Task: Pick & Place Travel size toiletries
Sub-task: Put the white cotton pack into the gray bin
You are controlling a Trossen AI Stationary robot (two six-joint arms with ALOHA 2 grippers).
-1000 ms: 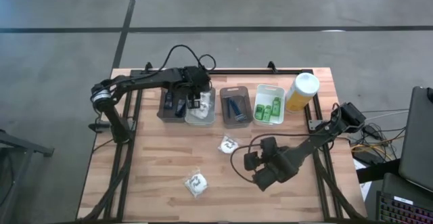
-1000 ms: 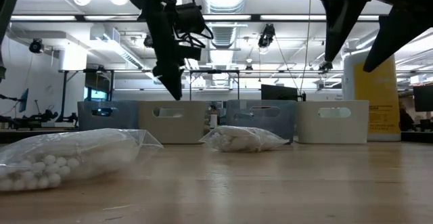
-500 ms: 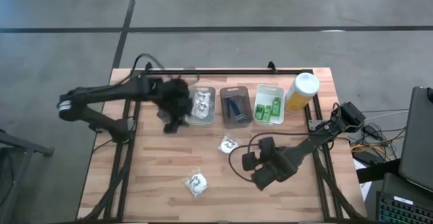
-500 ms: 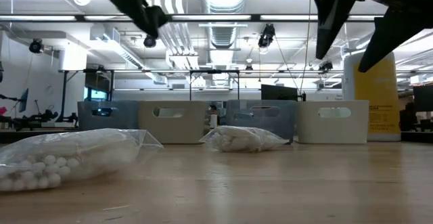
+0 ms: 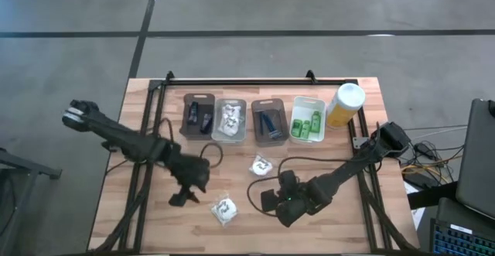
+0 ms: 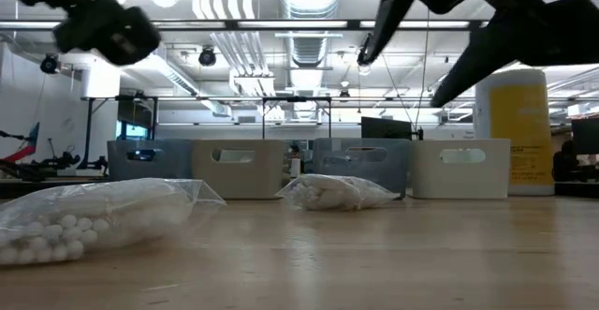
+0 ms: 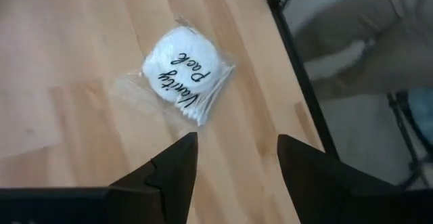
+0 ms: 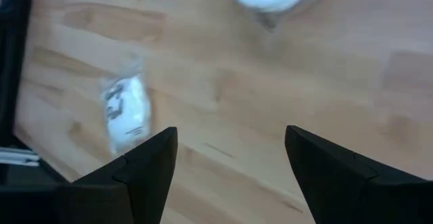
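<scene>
Hovering over the near half of the desk (image 5: 155,209), your left gripper (image 7: 237,158) has its fingers partly open and empty, lined up on the near packet (image 5: 225,209), probably because it is the next pick. That packet lies flat, its long axis slanting across the planks. The right gripper (image 8: 230,149), also open and empty, is moving, right of both it and the far packet (image 5: 261,164) below the trays (image 5: 232,136).

The worktop (image 5: 170,233) was pale, matt wood planks. The packets (image 7: 184,78) were clear, crinkly, glossy plastic. The trays (image 5: 307,120) looked like smooth plastic; the fingers (image 7: 169,176) were matt black.
</scene>
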